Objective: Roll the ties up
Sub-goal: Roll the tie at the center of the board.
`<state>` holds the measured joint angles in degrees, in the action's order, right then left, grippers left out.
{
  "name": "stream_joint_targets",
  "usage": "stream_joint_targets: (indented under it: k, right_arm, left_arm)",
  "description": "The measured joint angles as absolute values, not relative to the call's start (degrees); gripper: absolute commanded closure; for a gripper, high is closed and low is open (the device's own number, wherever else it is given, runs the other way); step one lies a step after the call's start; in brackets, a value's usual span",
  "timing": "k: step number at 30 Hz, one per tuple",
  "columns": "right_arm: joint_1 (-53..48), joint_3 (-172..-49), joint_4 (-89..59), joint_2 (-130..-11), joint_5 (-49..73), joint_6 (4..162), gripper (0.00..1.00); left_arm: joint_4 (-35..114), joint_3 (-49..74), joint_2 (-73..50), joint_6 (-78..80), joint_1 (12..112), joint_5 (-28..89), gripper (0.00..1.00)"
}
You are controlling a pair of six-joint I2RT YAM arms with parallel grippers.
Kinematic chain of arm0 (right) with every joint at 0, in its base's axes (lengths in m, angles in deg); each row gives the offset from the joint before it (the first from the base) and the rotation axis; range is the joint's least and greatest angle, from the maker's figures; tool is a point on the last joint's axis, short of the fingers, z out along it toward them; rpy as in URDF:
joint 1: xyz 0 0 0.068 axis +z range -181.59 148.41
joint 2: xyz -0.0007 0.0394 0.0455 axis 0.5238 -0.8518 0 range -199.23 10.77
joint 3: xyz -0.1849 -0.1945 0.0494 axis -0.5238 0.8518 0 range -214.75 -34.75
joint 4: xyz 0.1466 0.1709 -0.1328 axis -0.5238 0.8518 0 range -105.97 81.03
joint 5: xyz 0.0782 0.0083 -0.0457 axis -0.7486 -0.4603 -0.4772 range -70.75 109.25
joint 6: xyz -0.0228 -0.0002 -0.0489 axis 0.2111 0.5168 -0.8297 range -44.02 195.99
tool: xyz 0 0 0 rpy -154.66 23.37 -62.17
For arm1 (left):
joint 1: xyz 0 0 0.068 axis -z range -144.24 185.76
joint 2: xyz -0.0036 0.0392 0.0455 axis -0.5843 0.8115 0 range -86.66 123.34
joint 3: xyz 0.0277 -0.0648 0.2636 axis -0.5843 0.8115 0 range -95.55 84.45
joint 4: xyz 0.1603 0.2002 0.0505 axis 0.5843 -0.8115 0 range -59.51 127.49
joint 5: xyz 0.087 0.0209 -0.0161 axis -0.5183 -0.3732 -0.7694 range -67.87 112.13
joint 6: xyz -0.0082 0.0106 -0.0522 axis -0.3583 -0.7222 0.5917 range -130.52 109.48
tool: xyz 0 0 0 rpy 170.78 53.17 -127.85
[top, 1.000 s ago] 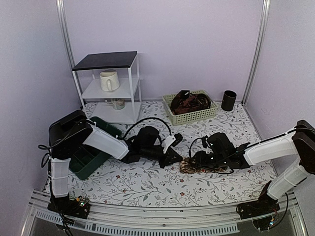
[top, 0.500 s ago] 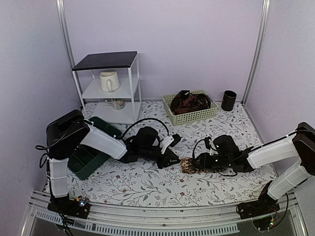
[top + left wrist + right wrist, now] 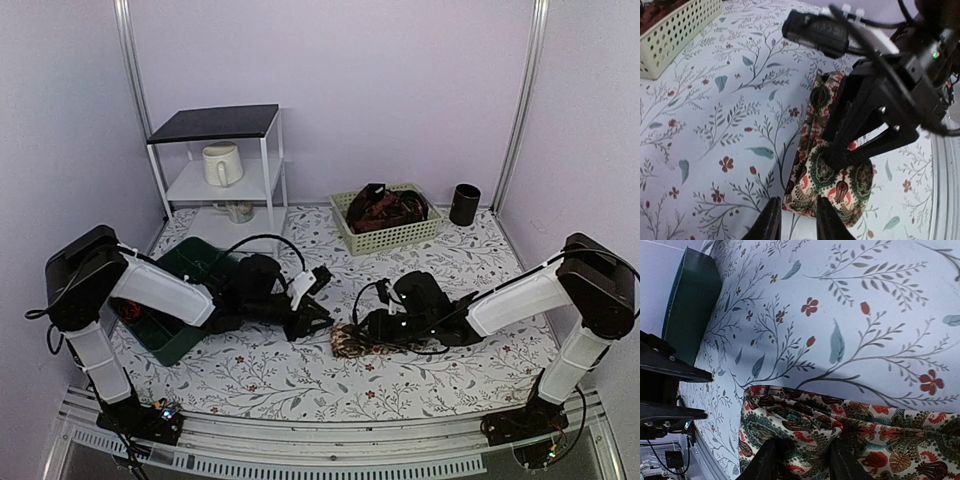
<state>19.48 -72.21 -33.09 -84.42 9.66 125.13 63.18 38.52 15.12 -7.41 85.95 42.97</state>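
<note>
Nearest, low over the flowered cloth: left gripper (image 3: 797, 223), jaws slightly parted, nothing between them. Just ahead of its tips, nearly touching: patterned tie (image 3: 832, 187), gathered into a short thick bundle of cream, green and red print. Looks more like a loose, flattened roll than a neat spiral, though the inner turns cannot be made out.

On the bundle's far side, facing the left one: right gripper (image 3: 801, 463), pinched on the tie, with bunched folds of fabric caught between its two fingers and the rest spreading beneath and beside them. Pressed down against the cloth rather than lifted, judging by the overhead view.

Behind the left gripper, back along its arm: green bin (image 3: 690, 305), a rolled red tie inside.

Well beyond both grippers, toward the back wall: pale basket (image 3: 388, 238) heaped with dark ties (image 3: 385, 208), tangled and unrolled. Farther left of that, white shelf (image 3: 215, 122) holding a mug (image 3: 221, 163); beyond the right gripper, black cup (image 3: 464, 203).

By judgement, early in the job: one tie partly rolled and in hand, not yet tidy or set aside; one rolled red tie already in the green bin; whole basket heap left to do.
</note>
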Motion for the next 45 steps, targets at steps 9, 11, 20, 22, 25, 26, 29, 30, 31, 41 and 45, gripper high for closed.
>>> stream_joint_targets:
  k: [9,11,20,22,25,26,29,30,31,41,45]
  right_arm:
    - [20.7,-74.1,-30.3,-85.6,10.8,124.1,0.63]
    - [20.5,-74.0,-30.1,-85.5,11.2,123.1,0.63]
    - [19.3,-72.6,-28.8,-83.5,11.9,120.0,0.63]
    - [19.2,-72.3,-28.6,-83.2,12.0,119.6,0.63]
    - [18.8,-71.7,-28.2,-82.6,12.1,118.7,0.63]
    - [18.8,-71.5,-27.9,-82.4,12.2,118.5,0.63]
    - [18.6,-71.0,-27.5,-81.8,12.3,118.1,0.64]
    - [18.6,-70.8,-27.4,-81.6,12.4,117.9,0.64]
    - [18.6,-70.6,-27.3,-81.5,12.6,117.9,0.66]
    - [17.9,-70.4,-21.2,-77.8,16.0,118.2,0.67]
    - [17.2,-70.4,-18.2,-75.9,17.8,119.0,0.68]
  left_arm:
    - [64.2,48.6,14.2,-5.9,86.0,41.1,0.78]
    - [64.2,48.9,14.2,-6.0,86.1,41.2,0.82]
    - [65.6,44.9,19.0,-6.2,87.6,43.8,0.96]
    - [65.9,43.5,20.9,-6.1,88.2,44.6,0.99]
    - [65.9,41.4,23.3,-6.0,88.7,45.9,1.0]
    - [65.9,40.7,23.9,-6.0,88.8,46.2,1.0]
    - [65.9,39.0,24.6,-6.0,89.0,47.2,1.0]
    - [65.9,38.6,24.6,-6.0,89.0,47.5,1.0]
    - [65.9,38.1,24.6,-6.0,89.0,47.7,1.0]
    - [65.2,34.7,24.6,-6.1,89.3,48.7,1.0]
    - [64.6,34.3,24.6,-6.1,89.5,48.7,1.0]
